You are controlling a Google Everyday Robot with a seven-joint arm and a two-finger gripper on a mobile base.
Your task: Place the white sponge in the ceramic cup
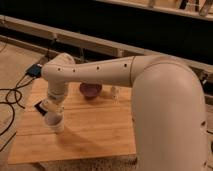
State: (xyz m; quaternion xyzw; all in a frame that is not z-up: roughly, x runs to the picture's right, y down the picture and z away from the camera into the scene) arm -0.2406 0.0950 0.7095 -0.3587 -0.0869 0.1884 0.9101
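On the wooden bench (95, 135) the ceramic cup (54, 122) stands near the left edge. The end effector (51, 106) hangs just above it, and I cannot tell its grip. The white sponge is not discernible, so this is probably the drop, which calls for a release squarely over the cup's mouth.

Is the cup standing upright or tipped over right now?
Upright: the cup stands on the table with its rim facing up. The hand hovers just above it.

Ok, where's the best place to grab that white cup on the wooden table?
Probably pinch the white ceramic cup across its rim from straight above: it stands upright, round, with no handle showing. The tool hovers just above it.
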